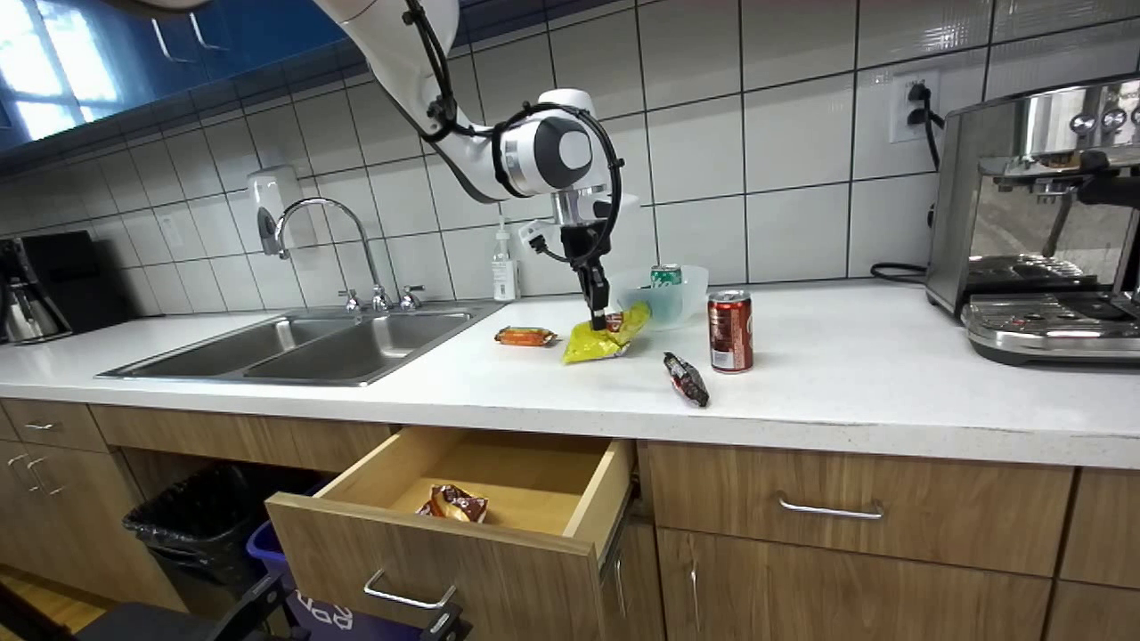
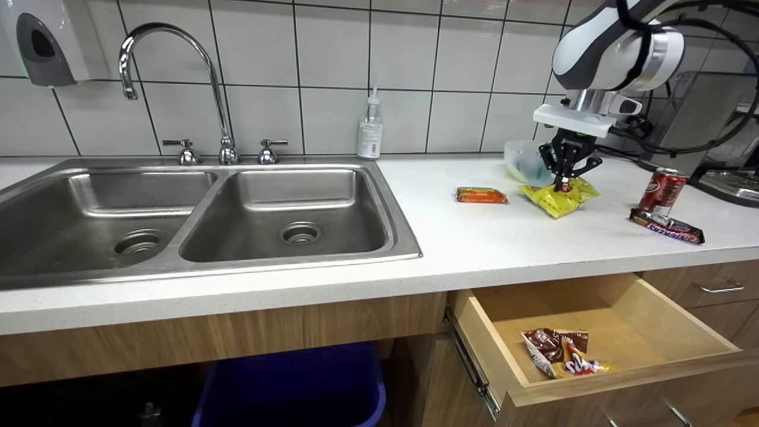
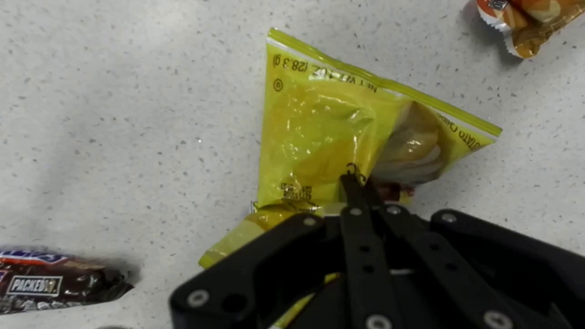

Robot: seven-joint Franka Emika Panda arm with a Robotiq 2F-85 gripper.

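A yellow potato chip bag lies on the white counter, creased and folded up around my gripper. The jaws are shut, pinching a fold near the bag's middle; part of the bag is hidden under the fingers. In both exterior views the gripper points straight down into the bag. An orange snack pack lies to one side of it. On its other side are a dark Snickers bar and an upright red can. Behind stands a translucent bowl with a green can inside.
Below the counter an open drawer holds a brown and orange snack bag. A double steel sink with a faucet and a soap bottle lie to one side. An espresso machine stands on the other.
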